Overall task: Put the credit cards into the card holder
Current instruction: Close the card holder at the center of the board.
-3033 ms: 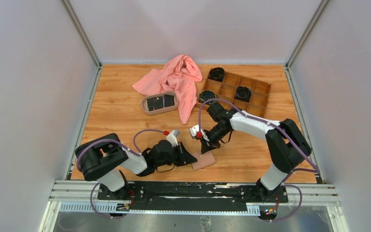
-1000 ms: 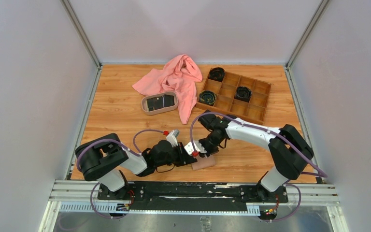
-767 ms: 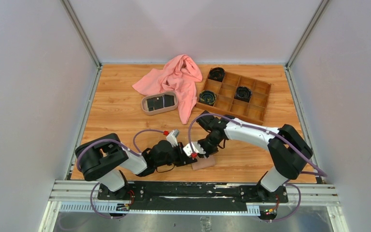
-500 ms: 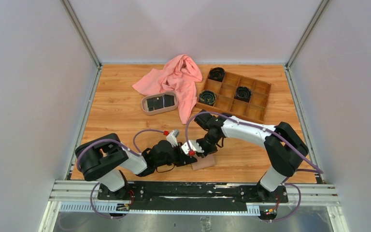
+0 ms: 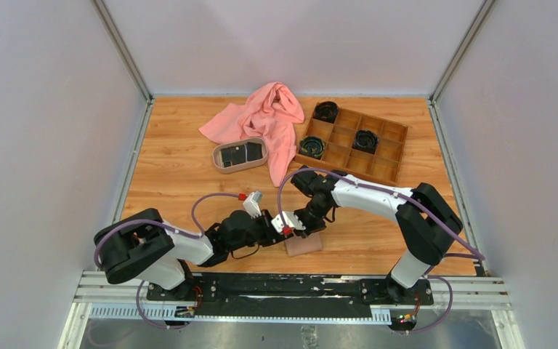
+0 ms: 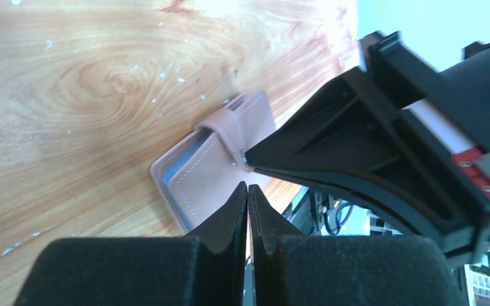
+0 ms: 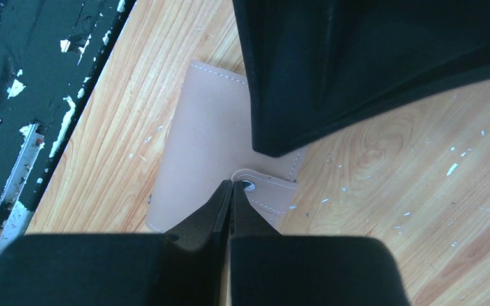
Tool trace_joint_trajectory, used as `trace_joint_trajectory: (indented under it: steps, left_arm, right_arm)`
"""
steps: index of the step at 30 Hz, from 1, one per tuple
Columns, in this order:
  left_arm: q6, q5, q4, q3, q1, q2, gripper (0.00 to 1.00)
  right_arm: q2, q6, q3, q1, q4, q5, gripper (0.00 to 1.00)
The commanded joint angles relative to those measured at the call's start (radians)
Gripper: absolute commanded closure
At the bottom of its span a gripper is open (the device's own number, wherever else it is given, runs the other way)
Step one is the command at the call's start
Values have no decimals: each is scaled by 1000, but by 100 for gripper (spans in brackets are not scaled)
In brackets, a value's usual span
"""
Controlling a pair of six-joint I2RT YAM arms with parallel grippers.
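We found the card holder (image 5: pixel 304 246) lying flat and folded shut on the table (image 5: pixel 174 182), close to the near edge and between the two arms. Its longer side ran roughly along that edge, slightly skewed. From the right wrist, its closing strap (image 7: pixel 272 190) wrapped over the long edge that faced away from the bases, and the snap (image 7: pixel 249 185) sat at the strap's end on the tan-pink cover. The left wrist view showed a strip of grey-blue lining along the holder's side edge. The right gripper (image 7: pixel 230 185) had its fingers pressed together, with the tips down on the cover just beside the snap. We could not tell whether they nipped the strap's edge. The left gripper (image 6: pixel 247 189) was likewise clenched tip to tip, low over the holder from the opposite side, with nothing visible between its fingers. The two grippers nearly met above the strap. The credit cards (image 5: pixel 238 153) lay dark and flat inside an oval beige-rimmed tray (image 5: pixel 241 169), well apart from the holder toward the middle of the table. A crumpled pink cloth (image 5: pixel 261 116) lay against the tray's far right side. A brown wooden compartment box (image 5: pixel 379 155) stood to the right of the cloth.
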Motion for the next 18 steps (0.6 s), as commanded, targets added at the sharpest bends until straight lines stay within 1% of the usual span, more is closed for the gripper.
trace_joint_trajectory:
  steps: [1,5,12,18]
  left_arm:
    - [36,-65,-38,31,5,-51,94]
    - [40,-58,-38,61,14,-10,95]
    - [17,-19,86,81,21,107,97]
    - [23,-14,103,95,23,127,98]
  right_arm:
    - [53,2,-46,28,-10,15,100]
    - [53,4,-49,28,-7,13,100]
    - [51,6,-58,28,0,12,100]
    - [53,7,-59,28,4,9,100]
